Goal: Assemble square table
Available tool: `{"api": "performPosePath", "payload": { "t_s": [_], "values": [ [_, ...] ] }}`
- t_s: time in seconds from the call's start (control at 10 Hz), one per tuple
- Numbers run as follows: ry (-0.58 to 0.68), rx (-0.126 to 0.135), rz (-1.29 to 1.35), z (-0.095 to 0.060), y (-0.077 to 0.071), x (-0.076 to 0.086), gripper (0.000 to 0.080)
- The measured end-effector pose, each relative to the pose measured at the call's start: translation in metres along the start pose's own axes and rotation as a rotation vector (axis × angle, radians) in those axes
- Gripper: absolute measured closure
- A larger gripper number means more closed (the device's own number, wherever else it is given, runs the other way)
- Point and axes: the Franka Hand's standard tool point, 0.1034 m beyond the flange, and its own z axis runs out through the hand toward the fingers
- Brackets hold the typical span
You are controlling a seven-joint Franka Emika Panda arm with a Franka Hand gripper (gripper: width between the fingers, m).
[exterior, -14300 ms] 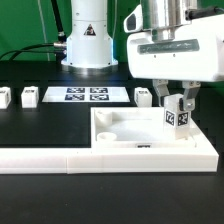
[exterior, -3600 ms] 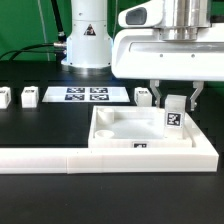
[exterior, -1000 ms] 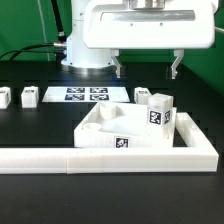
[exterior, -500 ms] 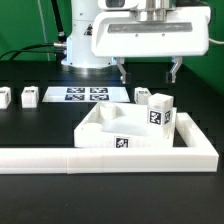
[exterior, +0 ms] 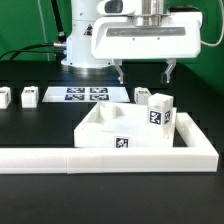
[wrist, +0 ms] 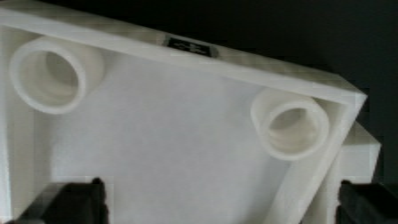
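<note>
Near the table's front edge, toward the exterior view's right, the square table slab (exterior: pixel 98 138) lies turned at an angle inside the corner of the L-shaped rail (exterior: pixel 60 157), with its tagged side close against the rail. One leg block (exterior: pixel 160 112) stands upright on the slab's near right corner. Another leg block (exterior: pixel 143 97) sits just behind it on the black table (exterior: pixel 40 125), whose middle lies open. The marker board (exterior: pixel 85 95) lies toward the rear edge. The fingers (exterior: pixel 122 73) hang spread wide above the slab, holding nothing.
</note>
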Motion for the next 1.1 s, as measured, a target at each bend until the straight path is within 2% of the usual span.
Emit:
{"api": "performPosePath", "payload": {
  "t_s": [0.1, 0.5, 1.1],
  "values": [
    [-0.006, 0.002, -0.013, 0.002, -0.007, -0.018, 0.0151],
    [-0.002, 0.004, -0.077, 0.008, -0.023, -0.051, 0.0151],
    [-0.039, -0.005, -0.092, 0.011, -0.018, -0.081, 0.0151]
  ]
}}
